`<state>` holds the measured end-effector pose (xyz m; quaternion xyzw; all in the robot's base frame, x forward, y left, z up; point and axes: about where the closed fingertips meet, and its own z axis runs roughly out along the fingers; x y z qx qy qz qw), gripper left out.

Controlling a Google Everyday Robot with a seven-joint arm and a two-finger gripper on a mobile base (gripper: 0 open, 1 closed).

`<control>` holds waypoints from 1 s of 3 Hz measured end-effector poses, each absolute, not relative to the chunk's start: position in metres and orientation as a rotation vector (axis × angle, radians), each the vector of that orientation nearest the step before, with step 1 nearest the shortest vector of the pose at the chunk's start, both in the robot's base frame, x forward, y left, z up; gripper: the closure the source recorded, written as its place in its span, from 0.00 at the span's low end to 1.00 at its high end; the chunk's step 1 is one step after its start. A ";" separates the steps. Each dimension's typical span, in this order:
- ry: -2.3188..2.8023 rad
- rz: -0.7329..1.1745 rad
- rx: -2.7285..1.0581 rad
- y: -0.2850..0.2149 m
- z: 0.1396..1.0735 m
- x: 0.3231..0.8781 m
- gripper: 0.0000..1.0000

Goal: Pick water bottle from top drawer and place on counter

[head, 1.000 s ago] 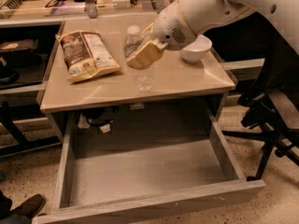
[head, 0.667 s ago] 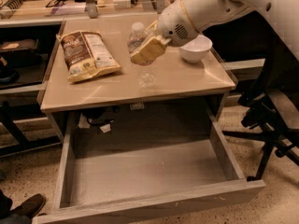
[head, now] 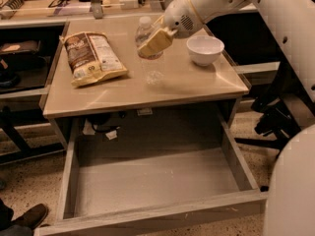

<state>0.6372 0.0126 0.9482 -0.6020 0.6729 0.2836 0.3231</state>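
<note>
The small clear plastic water bottle [head: 143, 31] with a white screw cap is upright over the middle of the smooth, glossy beige counter [head: 197, 85], closer to the front edge than to the back edge. The robot's gripper [head: 154, 42] is there too. Its cream-coloured fingers [head: 156, 39] are clamped on the ribbed body of the bottle, below the cap. I cannot tell if the bottom of the bottle touches the surface or hangs just above it; its clear lower part shows only faintly against the shiny top.

I judge the bottle to be light, with thin walls that give under a strong squeeze. A hold on the ribbed middle seems right, since the plastic there is stiffer and less slippery. Being narrow and tall, it may tip if released tilted.

Toward the left edge lies a crinkled brown and white chip bag [head: 93, 58]. Near the back right corner sits a round white bowl [head: 205, 49]. The wide grey wood-grain top drawer [head: 147, 221] is pulled out below the front edge, and its pale floor looks matte.
</note>
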 end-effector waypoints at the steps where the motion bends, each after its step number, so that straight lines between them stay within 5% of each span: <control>1: 1.780 0.749 -1.591 0.013 0.948 0.660 1.00; 3: 1.821 0.742 -1.583 0.001 0.940 0.690 1.00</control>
